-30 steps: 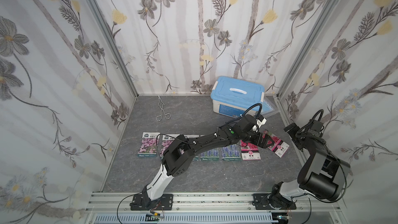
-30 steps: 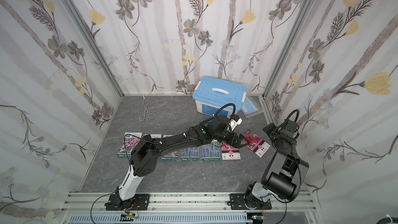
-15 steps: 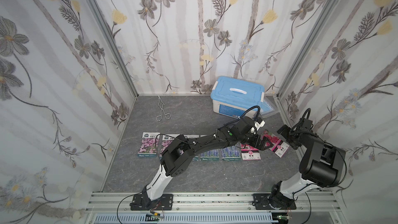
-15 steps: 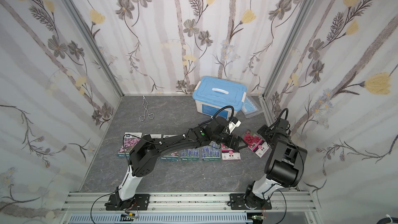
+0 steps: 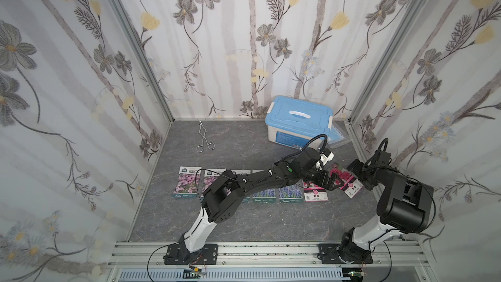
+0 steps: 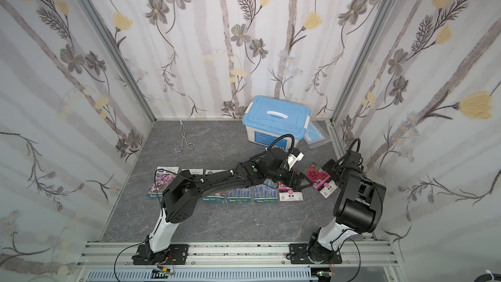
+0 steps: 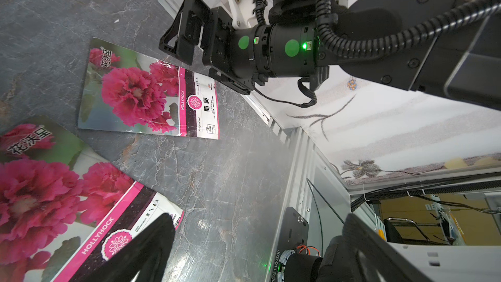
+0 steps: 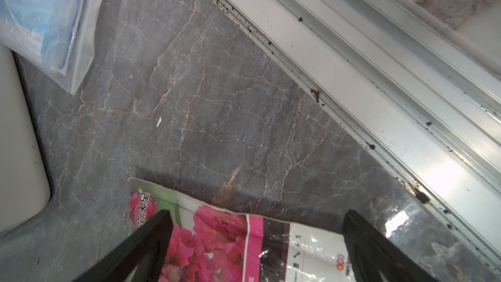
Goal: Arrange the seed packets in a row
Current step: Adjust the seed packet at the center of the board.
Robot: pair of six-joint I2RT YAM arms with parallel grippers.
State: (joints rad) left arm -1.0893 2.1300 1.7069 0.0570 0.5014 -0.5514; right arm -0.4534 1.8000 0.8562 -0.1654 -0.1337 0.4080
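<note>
a grey counter (image 5: pixel 244 142) is seen, with a blue-lidded box (image 5: pixel 301 120) at the back. the left tool (image 7: pixel 259 219) is held wide open, high above two magenta packets. the right tool (image 8: pixel 257 214) is spread wide too, nothing gripped, just over the tilted packet (image 7: pixel 141 93). five seed packets (image 5: pixel 290 195) are laid in a row; the tilted one is set past its right end. metal tongs (image 5: pixel 204 138) are seen near the back.
</note>
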